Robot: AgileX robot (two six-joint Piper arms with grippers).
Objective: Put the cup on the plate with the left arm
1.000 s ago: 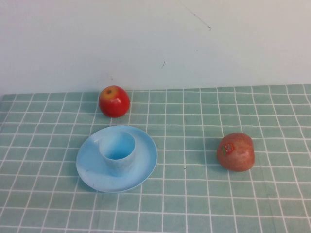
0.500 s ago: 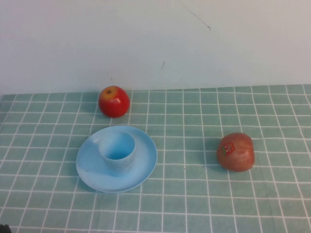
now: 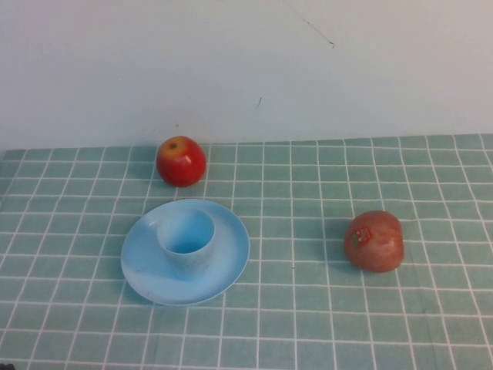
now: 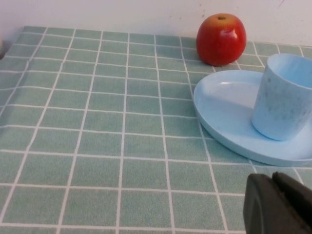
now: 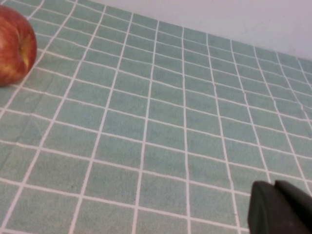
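Note:
The light blue cup [image 3: 186,242] stands upright on the light blue plate [image 3: 227,266], left of the table's middle. Both also show in the left wrist view, the cup [image 4: 285,97] on the plate [image 4: 224,105]. My left gripper [image 4: 274,183] is shut and empty, low over the cloth near the front left, apart from the plate. In the high view only a dark speck of it shows at the bottom left corner. My right gripper [image 5: 275,187] is shut and empty over the cloth on the right side; it is out of the high view.
A red apple [image 3: 181,160] sits behind the plate near the wall, also in the left wrist view [image 4: 221,39]. A second reddish apple with a sticker [image 3: 374,240] lies at the right, also in the right wrist view [image 5: 14,44]. A green checked cloth [image 3: 308,324] covers the table.
None in the cup, plate or apples. A dark speck of the left arm appeared at the bottom left corner half a second ago and stays there.

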